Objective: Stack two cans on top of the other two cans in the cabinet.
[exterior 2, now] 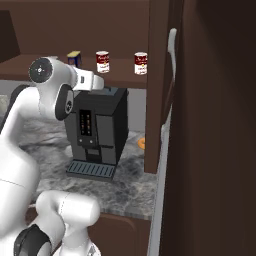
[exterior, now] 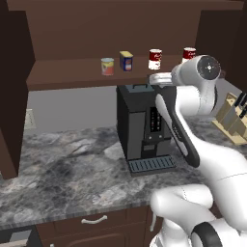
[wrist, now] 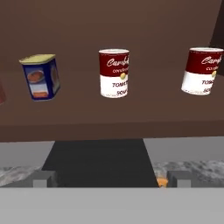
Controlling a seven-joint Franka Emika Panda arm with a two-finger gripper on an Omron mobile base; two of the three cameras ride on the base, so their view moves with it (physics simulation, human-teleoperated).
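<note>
Four cans stand apart in a row on the shelf of the dark brown cabinet [exterior: 72,75]. From left to right they are a short red can with a pale upper band [exterior: 107,66], a blue boxy tin with a yellow top [exterior: 126,61] [wrist: 40,77], a red-and-white soup can [exterior: 155,59] [wrist: 114,73] and a second red-and-white can [exterior: 189,54] [wrist: 202,71]. My gripper [wrist: 111,181] is open and holds nothing. It hovers in front of the shelf edge, below the cans and facing the middle soup can. My white hand [exterior: 161,77] [exterior 2: 92,81] sits just above the coffee machine.
A black coffee machine [exterior: 144,125] [exterior 2: 97,130] stands on the marble counter [exterior: 62,173] right under my hand. A knife block [exterior: 234,118] is at the right. The cabinet's open door [exterior 2: 205,125] fills the right side. A small orange object [exterior 2: 142,142] lies beside the machine.
</note>
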